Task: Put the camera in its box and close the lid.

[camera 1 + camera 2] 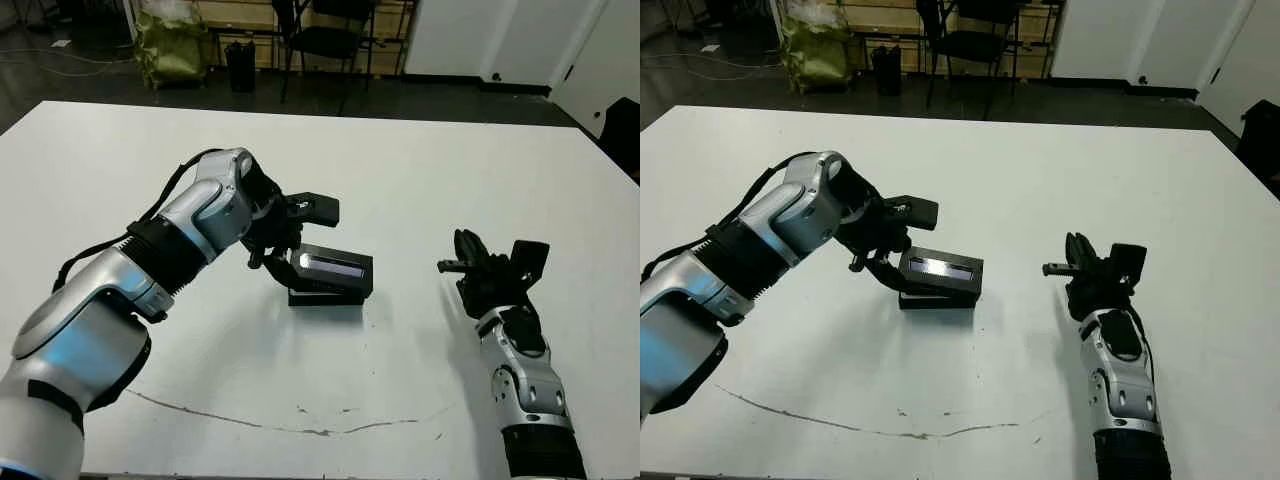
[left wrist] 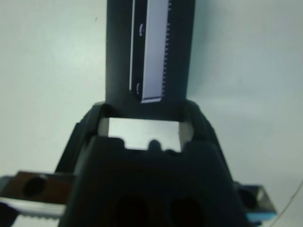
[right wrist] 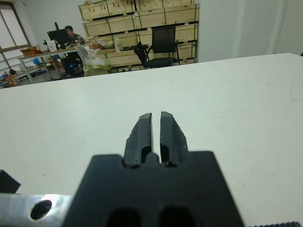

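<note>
The lid (image 1: 335, 268), black with its glossy pale strip uppermost, is gripped at one end by the left gripper (image 1: 283, 262) and held tilted just over the box (image 1: 325, 296), which sits near the middle of the white table (image 1: 420, 180); in the left wrist view the lid (image 2: 150, 52) is seen clamped between the jaws. The camera cannot be made out in any view. The right gripper (image 1: 470, 262) is held well apart to the right above bare table, its jaws nearly closed with only a thin slit between the fingers (image 3: 142, 135), nothing held.
</note>
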Robot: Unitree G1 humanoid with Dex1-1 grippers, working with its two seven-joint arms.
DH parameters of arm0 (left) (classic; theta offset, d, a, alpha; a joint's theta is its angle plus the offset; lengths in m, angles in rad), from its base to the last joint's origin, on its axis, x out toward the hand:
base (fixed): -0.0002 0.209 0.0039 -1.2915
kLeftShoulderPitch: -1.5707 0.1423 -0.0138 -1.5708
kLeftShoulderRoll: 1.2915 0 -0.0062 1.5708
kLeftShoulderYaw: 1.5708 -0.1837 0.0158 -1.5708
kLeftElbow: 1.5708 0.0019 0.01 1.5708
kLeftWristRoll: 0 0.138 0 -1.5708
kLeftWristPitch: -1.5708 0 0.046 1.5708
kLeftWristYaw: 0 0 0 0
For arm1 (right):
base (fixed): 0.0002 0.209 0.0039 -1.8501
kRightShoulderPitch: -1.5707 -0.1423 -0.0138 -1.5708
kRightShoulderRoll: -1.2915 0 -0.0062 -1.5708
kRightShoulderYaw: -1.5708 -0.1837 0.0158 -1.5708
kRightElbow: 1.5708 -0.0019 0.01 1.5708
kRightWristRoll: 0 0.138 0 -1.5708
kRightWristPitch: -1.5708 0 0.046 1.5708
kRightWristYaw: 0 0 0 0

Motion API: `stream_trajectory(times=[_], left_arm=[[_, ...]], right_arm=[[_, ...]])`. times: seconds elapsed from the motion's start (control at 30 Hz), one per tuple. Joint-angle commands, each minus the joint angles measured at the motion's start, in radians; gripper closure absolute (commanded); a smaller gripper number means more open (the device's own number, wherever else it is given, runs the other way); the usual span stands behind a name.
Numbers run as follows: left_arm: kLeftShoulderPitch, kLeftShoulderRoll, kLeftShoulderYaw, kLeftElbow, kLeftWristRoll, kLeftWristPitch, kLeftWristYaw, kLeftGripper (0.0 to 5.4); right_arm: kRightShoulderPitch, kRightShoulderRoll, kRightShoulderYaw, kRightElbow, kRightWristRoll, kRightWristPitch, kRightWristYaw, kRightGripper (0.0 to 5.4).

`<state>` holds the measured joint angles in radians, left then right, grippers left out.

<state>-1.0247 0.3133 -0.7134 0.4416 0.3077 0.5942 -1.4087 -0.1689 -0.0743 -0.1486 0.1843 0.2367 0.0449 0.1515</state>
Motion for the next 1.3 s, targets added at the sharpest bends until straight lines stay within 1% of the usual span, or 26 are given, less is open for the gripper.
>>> stream_trajectory(times=[0.03,0.2,0.3,0.37,0.47,0.53,0.63,0.73,0.87,1.0,1.1,1.2,1.3], left_arm=[[0.006,-0.004,-0.008,0.003,0.013,0.025,0.020,3.13],[0.008,-0.008,-0.008,0.002,0.006,0.059,0.032,3.13],[0.001,-0.010,-0.018,0.002,0.007,0.076,0.027,3.13],[-0.002,-0.012,-0.014,0.006,-0.002,0.111,0.022,3.13],[-0.009,-0.013,-0.019,0.012,-0.008,0.128,0.013,3.13],[-0.007,-0.007,-0.020,0.004,-0.009,0.113,0.011,3.13],[-0.004,0.004,-0.024,-0.008,-0.003,0.072,0.014,3.13],[-0.007,0.004,-0.029,-0.005,0.001,0.077,0.015,3.13],[-0.009,-0.002,-0.028,0.003,-0.004,0.084,0.010,3.13],[-0.005,-0.004,-0.029,-0.008,0.000,0.090,0.019,3.13],[0.006,0.002,-0.022,-0.033,-0.004,0.095,0.024,3.13],[0.015,0.005,-0.020,-0.037,-0.010,0.086,0.026,3.13],[0.021,0.010,-0.029,-0.042,-0.005,0.047,0.027,3.13]], right_arm=[[-0.001,0.000,-0.012,0.012,0.009,0.017,-0.002,5.40],[0.005,-0.001,-0.004,-0.016,-0.005,0.034,-0.019,5.40],[0.007,-0.003,-0.002,-0.021,-0.006,0.031,-0.018,5.40],[0.005,-0.002,-0.005,-0.016,0.002,0.028,-0.012,5.40],[0.005,-0.008,0.001,-0.012,-0.013,0.018,-0.015,5.40],[0.008,-0.008,0.005,-0.028,-0.024,0.035,-0.029,5.40],[0.008,-0.004,-0.002,-0.019,-0.010,0.019,-0.014,5.40],[0.009,-0.003,-0.001,-0.025,-0.016,0.029,-0.022,5.40],[0.010,0.001,-0.007,-0.022,0.001,0.031,-0.014,5.40],[0.016,0.002,0.001,-0.052,-0.012,0.063,-0.039,5.40],[0.016,0.002,0.000,-0.049,-0.011,0.062,-0.038,5.40],[0.015,0.003,-0.003,-0.030,-0.006,0.039,-0.027,5.40],[0.018,0.006,0.000,-0.048,-0.011,0.052,-0.039,5.40]])
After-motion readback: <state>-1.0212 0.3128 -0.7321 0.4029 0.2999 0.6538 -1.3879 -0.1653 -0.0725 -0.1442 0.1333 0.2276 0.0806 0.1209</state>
